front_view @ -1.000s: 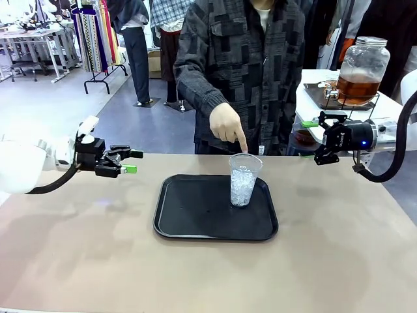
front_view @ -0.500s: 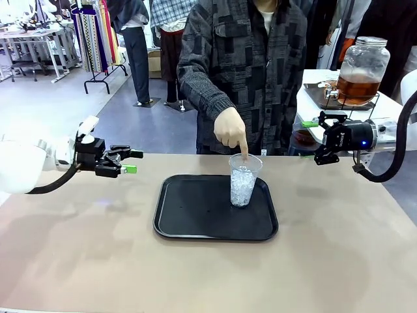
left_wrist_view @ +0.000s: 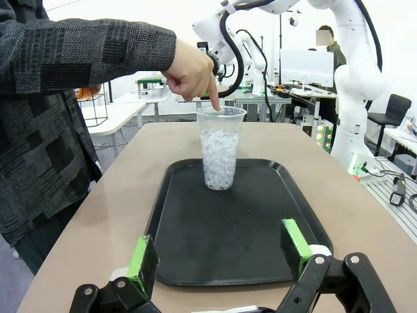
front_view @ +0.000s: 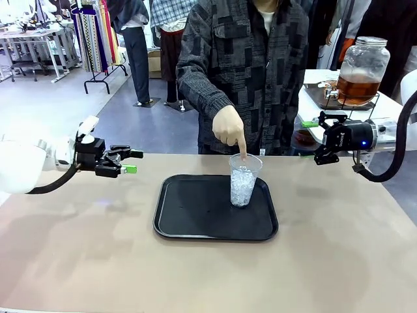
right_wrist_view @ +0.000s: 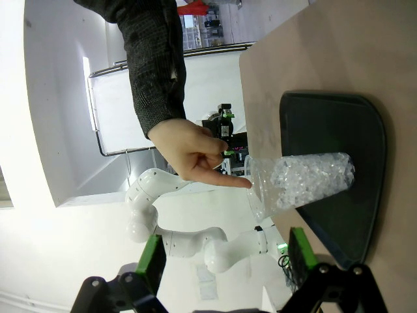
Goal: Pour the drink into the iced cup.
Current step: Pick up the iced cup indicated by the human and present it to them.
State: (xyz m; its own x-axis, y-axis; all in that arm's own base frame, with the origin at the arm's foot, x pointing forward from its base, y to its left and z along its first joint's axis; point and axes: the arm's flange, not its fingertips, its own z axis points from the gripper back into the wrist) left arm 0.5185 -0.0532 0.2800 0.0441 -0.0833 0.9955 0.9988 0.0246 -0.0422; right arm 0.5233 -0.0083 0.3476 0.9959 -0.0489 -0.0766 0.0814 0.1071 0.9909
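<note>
Nothing poured yet, I judge. The beige tabletop (front_view: 98,261) carries a black rectangular plastic tray (front_view: 195,212) at its middle. A clear plastic cup of crushed ice (front_view: 243,181) stands on the tray's far right part; ice only, no liquid inside. The cup is upright, long axis vertical, mouth up and wider than its base. The person's hand (front_view: 228,127) points down, fingertip at the cup's far rim.

Left gripper (front_view: 133,162) hovers over the tabletop's left edge near the far side, jaws spread, nothing between them, aimed at the tray; from its wrist the left gripper (left_wrist_view: 219,251) looks along the tray at the cup. Right gripper (front_view: 314,141) hangs by the far right corner, jaws spread, empty.

The amber-brown drink (front_view: 355,88) sits in a large clear glass lidded jar (front_view: 361,62) on a side table beyond the far right corner, well apart from the cup. The jar is upright, lid on, spigot toward the cup's side. All of the pouring is left.
</note>
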